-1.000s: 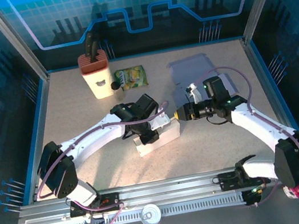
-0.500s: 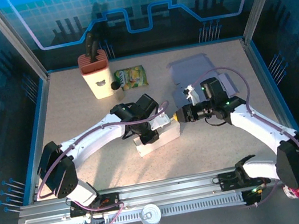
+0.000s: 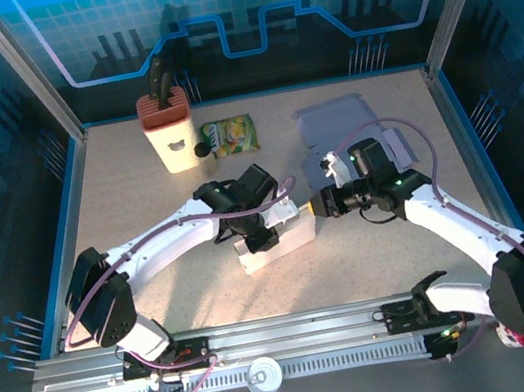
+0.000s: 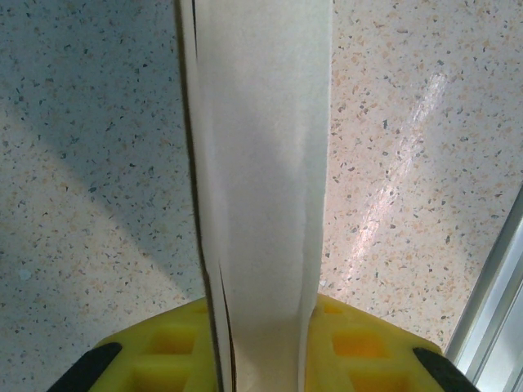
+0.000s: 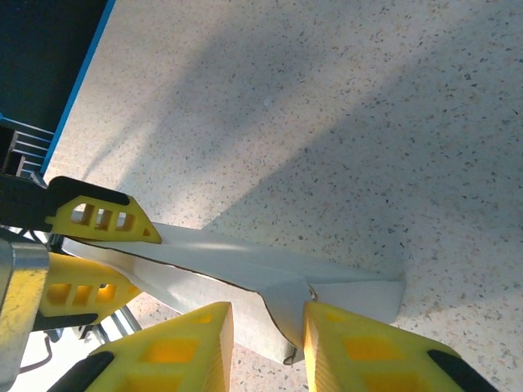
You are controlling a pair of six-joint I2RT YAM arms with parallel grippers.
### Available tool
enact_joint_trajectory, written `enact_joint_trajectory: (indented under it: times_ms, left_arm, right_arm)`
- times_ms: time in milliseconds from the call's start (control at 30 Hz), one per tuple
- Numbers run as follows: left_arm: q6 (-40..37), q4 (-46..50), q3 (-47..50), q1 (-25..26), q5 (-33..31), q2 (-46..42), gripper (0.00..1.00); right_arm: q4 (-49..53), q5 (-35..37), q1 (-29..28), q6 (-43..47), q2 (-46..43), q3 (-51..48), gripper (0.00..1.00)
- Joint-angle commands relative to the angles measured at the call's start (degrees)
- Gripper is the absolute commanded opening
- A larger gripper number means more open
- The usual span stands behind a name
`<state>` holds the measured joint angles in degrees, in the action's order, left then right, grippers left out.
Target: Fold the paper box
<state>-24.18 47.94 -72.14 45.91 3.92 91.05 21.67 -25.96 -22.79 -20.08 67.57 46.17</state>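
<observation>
left pincer [image 3: 264, 228], right pincer [image 3: 315, 205], one box [image 3: 289, 243]

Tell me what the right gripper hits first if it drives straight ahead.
The paper box: its white flap lies directly ahead of the right gripper, an edge already between the fingers. Contact looks near-immediate, though depth is unclear.

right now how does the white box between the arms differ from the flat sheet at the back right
Colour: the paper box is white, while the flat sheet looks pale grey-lilac.
Pose: the paper box stands partly raised mid-table; the flat sheet lies flat near the far edge.
Contact: the left hand is clamped on a panel of the paper box; the flat sheet lies unheld.
Both seem to be thin card on the table.
</observation>
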Motion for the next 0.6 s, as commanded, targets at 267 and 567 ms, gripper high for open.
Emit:
enact_joint_trajectory:
  times_ms: [267, 567]
  left_arm:
    - [-0.6, 1.5, 0.4, -0.1, 1.2, 1.1, 0.17]
    - [-0.6, 1.6, 0.4, -0.1, 1.2, 1.0, 0.17]
  right_arm:
    - [2.9, 6.5, -2.9, 2.0, 0.9, 3.1, 0.22]
    - [3.4, 7.8, -3.9, 2.1, 1.7, 3.9, 0.20]
